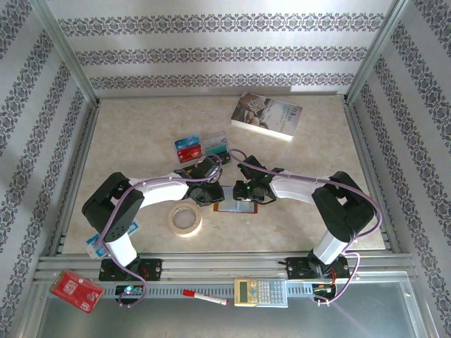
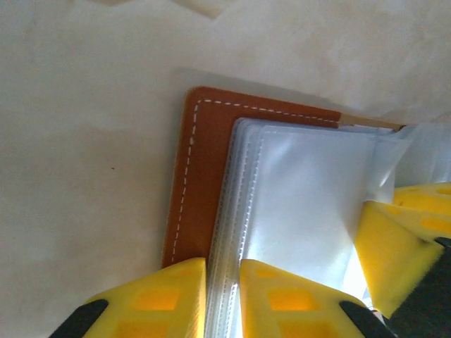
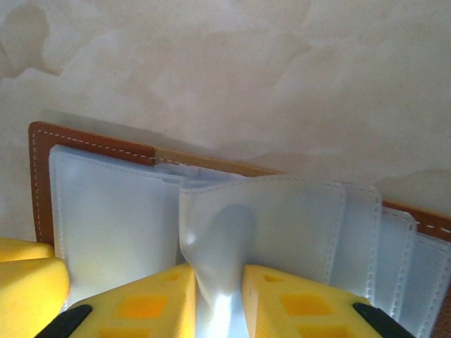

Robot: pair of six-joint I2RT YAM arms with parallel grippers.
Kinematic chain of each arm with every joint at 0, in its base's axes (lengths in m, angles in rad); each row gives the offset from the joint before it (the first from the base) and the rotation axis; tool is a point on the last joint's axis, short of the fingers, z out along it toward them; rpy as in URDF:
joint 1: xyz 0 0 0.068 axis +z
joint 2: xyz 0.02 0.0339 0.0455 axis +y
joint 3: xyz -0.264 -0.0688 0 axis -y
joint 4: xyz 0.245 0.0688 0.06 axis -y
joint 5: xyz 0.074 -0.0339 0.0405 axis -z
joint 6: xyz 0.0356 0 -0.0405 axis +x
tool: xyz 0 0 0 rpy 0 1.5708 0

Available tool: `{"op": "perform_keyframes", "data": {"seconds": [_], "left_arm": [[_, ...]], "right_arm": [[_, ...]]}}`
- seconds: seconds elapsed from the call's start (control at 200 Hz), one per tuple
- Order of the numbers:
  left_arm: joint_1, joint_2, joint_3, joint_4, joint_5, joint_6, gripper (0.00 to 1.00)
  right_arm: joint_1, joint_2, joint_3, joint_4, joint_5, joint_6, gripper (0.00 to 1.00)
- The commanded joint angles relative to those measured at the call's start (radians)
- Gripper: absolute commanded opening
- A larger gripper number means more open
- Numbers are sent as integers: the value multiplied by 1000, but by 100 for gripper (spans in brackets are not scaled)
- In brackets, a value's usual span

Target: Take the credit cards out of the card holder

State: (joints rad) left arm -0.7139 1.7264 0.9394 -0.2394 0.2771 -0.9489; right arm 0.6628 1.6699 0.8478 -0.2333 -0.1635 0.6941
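Observation:
The brown leather card holder (image 1: 237, 206) lies open on the table between both grippers, its clear sleeves (image 2: 310, 197) facing up. My left gripper (image 2: 223, 264) is part open around the stacked edges of the sleeves beside the stitched leather cover (image 2: 201, 162). My right gripper (image 3: 220, 271) is shut on one clear sleeve (image 3: 282, 211), which puckers up between its fingers. No card shows inside the sleeves in view. Several credit cards (image 1: 201, 147), blue, red and greyish, lie flat on the table just behind the arms. In the top view the left gripper (image 1: 211, 193) and right gripper (image 1: 248, 193) meet over the holder.
A pale-covered book (image 1: 266, 116) lies at the back right. A tape roll (image 1: 184, 220) sits by the left arm, near a blue-and-white packet (image 1: 94, 244). On the front rail lie a red packet (image 1: 76, 291), a red marker (image 1: 206, 297) and a calculator (image 1: 261, 291).

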Motion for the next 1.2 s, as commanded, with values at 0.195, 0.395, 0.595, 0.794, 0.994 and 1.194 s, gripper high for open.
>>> {"op": "perform_keyframes", "data": {"seconds": [0.195,0.395,0.595,0.794,0.994,1.194], "left_arm": [[-13,-13,34,20,54,38,14],[-12,-37,45,16,74,61,13],[-12,-36,38,37,88,66,14],[-10,-32,21,51,81,59,15],[3,-65,-10,41,52,42,18],[18,-161,-61,23,9,6,22]], "right_arm": [[-17,56,-41,-44,27,1,29],[-17,62,-39,-45,22,-1,29],[-11,75,-30,-52,-4,-38,36],[9,120,-3,-109,42,-68,38],[24,157,10,-164,135,-73,36],[24,187,20,-185,180,-74,31]]}}
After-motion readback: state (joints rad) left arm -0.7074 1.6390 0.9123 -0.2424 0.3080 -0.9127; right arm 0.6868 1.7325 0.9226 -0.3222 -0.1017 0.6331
